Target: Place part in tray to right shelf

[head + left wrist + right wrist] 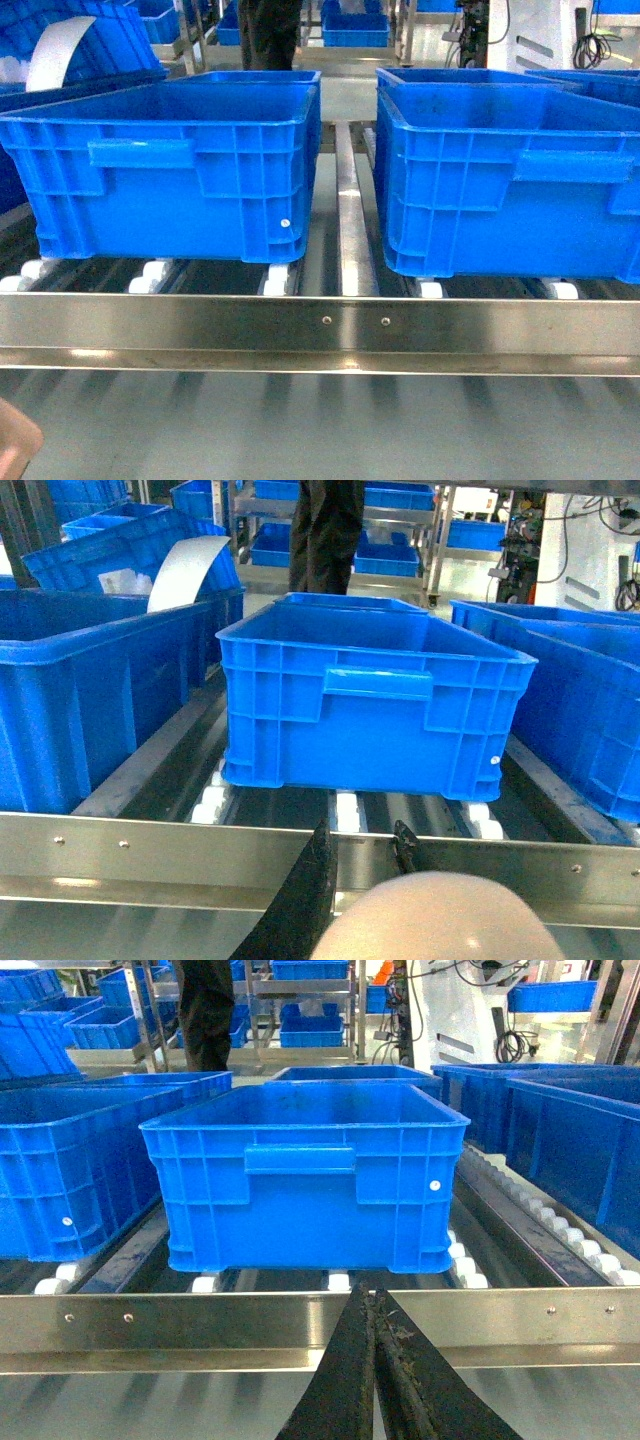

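Note:
The right shelf (200, 322) is a steel roller rack with a shiny front rail, close in front of me; the rail (150, 850) also spans the left wrist view. A beige, glossy rounded piece of the tray (440, 920) fills the bottom of that view, held between the black fingers of my left gripper (361, 832). A beige corner of the tray (12, 440) shows at the head view's bottom left. My right gripper (372, 1295) is shut with nothing in it, just short of the rail (200, 1322). The part is out of view.
Two large blue crates (170, 170) (510, 170) stand side by side on the white rollers (275, 280), with a narrow gap between them. More blue crates (90, 680) flank them, one holding a curved white sheet (185, 570). A person (205, 1010) stands behind the rack.

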You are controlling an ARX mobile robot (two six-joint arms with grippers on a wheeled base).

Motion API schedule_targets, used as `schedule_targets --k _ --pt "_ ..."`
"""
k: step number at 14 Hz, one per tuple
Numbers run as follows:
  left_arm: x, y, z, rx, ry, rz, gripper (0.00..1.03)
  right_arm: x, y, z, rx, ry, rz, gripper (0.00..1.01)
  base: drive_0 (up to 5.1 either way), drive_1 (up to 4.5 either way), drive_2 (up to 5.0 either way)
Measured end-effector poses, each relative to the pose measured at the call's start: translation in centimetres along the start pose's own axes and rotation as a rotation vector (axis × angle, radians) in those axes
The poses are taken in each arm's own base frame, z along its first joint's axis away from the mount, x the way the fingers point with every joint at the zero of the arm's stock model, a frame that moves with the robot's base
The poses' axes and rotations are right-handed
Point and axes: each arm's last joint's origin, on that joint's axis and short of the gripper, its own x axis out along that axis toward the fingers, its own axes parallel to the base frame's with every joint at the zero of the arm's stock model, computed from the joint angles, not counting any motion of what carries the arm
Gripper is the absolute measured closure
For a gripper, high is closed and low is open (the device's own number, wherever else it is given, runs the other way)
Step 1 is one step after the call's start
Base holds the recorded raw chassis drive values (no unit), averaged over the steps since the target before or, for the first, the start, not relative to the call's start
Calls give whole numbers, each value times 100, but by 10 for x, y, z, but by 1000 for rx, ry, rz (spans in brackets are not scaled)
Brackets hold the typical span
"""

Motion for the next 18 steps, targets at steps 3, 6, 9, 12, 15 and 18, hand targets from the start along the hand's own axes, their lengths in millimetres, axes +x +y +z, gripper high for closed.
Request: schedule_targets --k 3,6,9,12,15,18 --pt "-12 0 -3 0 3 -2 91 0 0 0 0 -1 0 99 0 0 0" --pt "-12 0 -4 2 20 0 91 0 0 0 0 0 0 99 0 0 0" --pt "-12 0 -3 2 13 0 91 0 0 0 0 0 0 99 0 0 0" --pt "-12 0 -3 2 13 0 91 0 0 0 0 0 0 65 0 0 0" --pt "-12 0 -3 2 13 0 91 0 0 0 0 0 0 27 0 0 0" --pt "-12 0 -3 2 13 0 91 0 0 0 0 0 0 4 0 0 0"
